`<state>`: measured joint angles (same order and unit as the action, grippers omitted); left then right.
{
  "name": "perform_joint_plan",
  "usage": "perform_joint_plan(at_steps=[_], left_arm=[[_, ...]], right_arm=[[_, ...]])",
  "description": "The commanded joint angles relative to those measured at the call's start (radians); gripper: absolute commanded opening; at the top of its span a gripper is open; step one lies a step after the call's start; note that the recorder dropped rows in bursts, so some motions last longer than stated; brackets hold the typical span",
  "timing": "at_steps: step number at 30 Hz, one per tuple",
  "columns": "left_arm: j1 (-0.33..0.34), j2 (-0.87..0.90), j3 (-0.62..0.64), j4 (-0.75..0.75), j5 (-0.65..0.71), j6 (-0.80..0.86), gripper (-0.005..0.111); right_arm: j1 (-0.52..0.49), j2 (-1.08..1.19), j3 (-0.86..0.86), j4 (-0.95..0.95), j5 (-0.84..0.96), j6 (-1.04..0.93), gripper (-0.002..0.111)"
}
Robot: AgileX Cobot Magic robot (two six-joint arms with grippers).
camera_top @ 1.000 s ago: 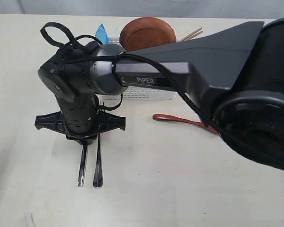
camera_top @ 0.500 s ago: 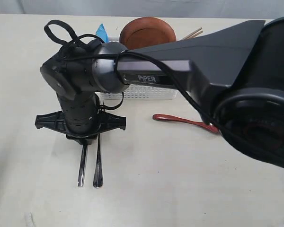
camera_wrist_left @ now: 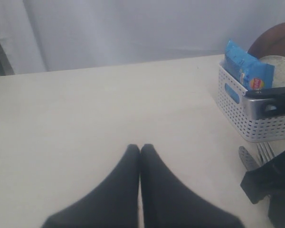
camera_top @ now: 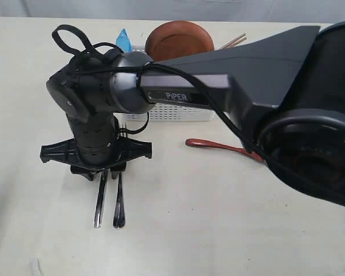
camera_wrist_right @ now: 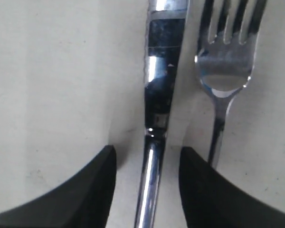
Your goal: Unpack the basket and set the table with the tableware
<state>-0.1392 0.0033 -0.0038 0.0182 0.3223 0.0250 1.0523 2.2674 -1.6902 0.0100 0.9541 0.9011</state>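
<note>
Jaws apart astride knife, ends cropped

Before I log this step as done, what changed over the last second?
The right fingers spread apart, letting go of the knife, now lying free between them on the table. Knife, fork, red spoon and basket kept their places.

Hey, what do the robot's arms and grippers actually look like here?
The right arm is matte black with a silver-grey joint section, white PiPER lettering and looped black cables. The right gripper and left gripper are smooth black, tapering to rounded tips.
</note>
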Motion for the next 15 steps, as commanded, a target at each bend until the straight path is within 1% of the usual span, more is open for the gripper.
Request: perform_joint_plan(at_steps=[1, 6, 8, 10, 15], left_arm=[[0.001, -0.003, 0.004, 0.003, -0.002, 0.006, 0.000], [0.001, -0.003, 0.004, 0.003, -0.002, 0.006, 0.000], [0.001, -0.003, 0.004, 0.003, -0.002, 0.006, 0.000], [0.001, -0.003, 0.004, 0.003, -0.002, 0.006, 0.000], [0.001, -0.003, 0.004, 0.003, -0.002, 0.006, 0.000]], right_arm=[[-0.004, 0.001, -0.041, -0.004, 0.050, -0.057, 0.042], [-0.006, -0.027, -0.108, -0.010, 0.050, -0.105, 0.042], [-0.022, -0.050, -0.137, -0.010, 0.058, -0.131, 0.042], [-0.046, -0.074, -0.164, -0.010, 0.093, -0.147, 0.042], [-0.146, -0.146, -0.219, -0.010, 0.208, -0.228, 0.042]])
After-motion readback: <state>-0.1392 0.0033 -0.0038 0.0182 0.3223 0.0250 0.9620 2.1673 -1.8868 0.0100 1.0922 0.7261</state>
